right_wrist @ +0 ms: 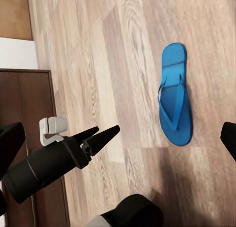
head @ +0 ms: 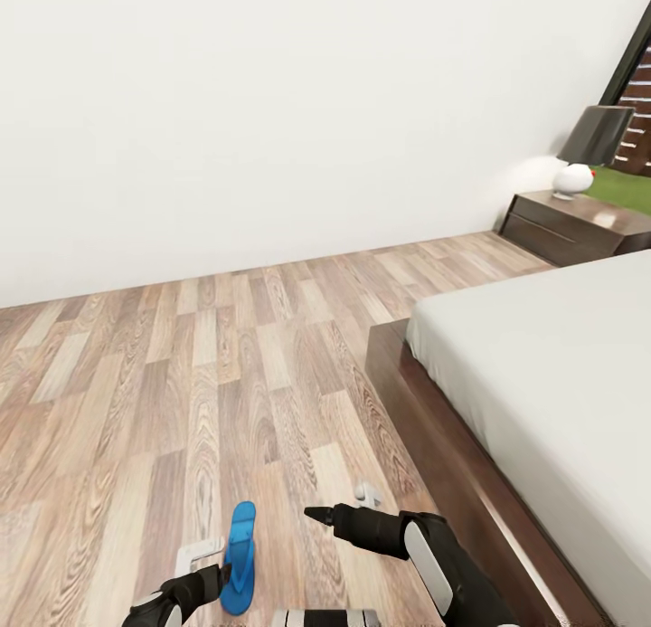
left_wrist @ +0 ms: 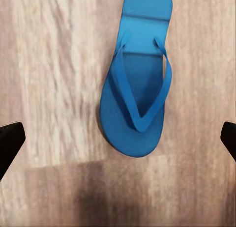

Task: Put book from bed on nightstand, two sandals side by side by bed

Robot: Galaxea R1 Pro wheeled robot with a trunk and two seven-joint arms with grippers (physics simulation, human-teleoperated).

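One blue sandal (left_wrist: 135,84) on the plank floor (head: 136,383) — no writing readable; left hand (left_wrist: 118,138) spread, right hand (right_wrist: 118,138) spread.

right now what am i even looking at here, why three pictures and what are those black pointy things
It is a simulated two-armed robot in a bedroom. The big picture comes from a camera on its head, looking down over both arms. The other two come from cameras near each arm's pincer, looking along its fingers.

The black pointed parts are those pincers: the left pincer is low at that picture's left, the right pincer beside it. Both are open and hold nothing.

On the wood-plank floor lies one blue sandal, strap side up; the left wrist camera looks straight down on it. To the right is the bed, and behind it a nightstand with a lamp.
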